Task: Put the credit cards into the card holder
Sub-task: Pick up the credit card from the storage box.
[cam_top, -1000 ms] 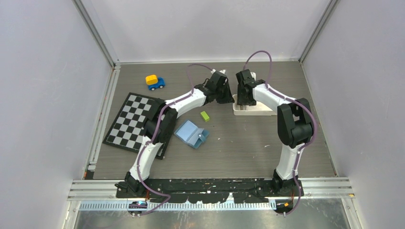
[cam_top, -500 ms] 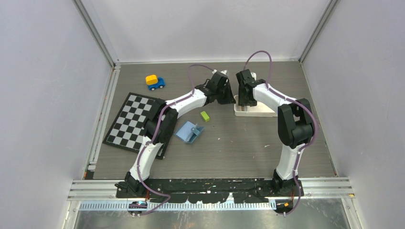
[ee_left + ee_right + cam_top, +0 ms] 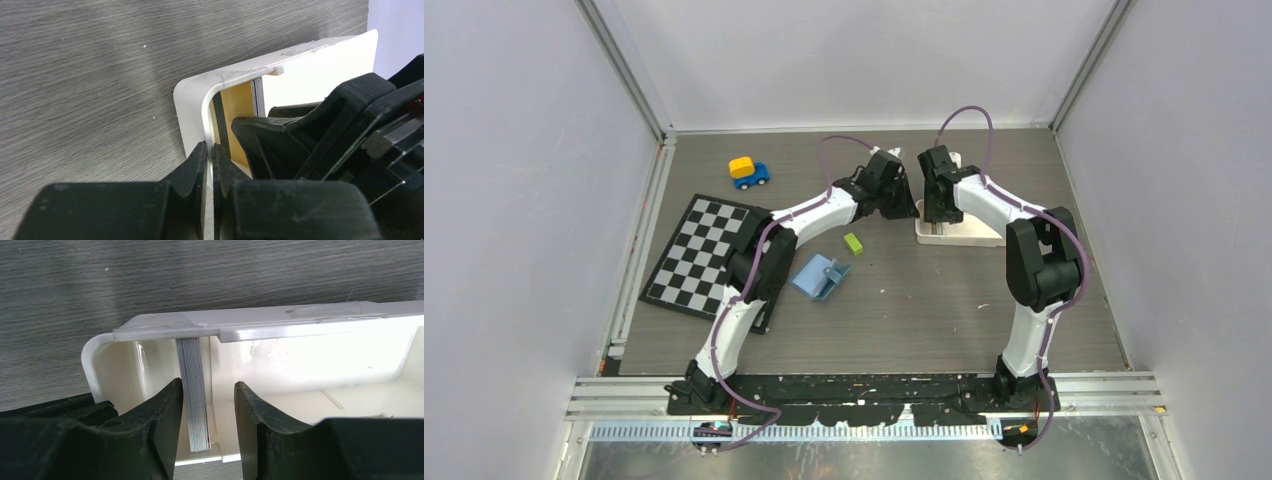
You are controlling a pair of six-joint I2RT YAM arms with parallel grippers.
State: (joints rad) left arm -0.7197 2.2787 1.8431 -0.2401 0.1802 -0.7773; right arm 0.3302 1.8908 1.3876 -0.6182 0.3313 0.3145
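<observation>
On the counter (image 3: 944, 300) my light blue folding card holder (image 3: 819, 275) lies, still reachable; left gripper (image 3: 210, 160) clamps the white plastic tray (image 3: 300, 320), right gripper (image 3: 209, 410) gapes round grey credit cards (image 3: 192, 390).

White tray (image 3: 959, 232), light blue card holder (image 3: 819, 277), black-and-white checked board (image 3: 699, 255).

One card holder (image 3: 821, 277), one tray (image 3: 967, 239), one block (image 3: 853, 243)

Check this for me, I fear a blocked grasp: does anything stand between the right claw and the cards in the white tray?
Nothing visible does. The right claw is open and straddles the credit cards, which stand on edge in the white tray, close beside one finger.
</observation>
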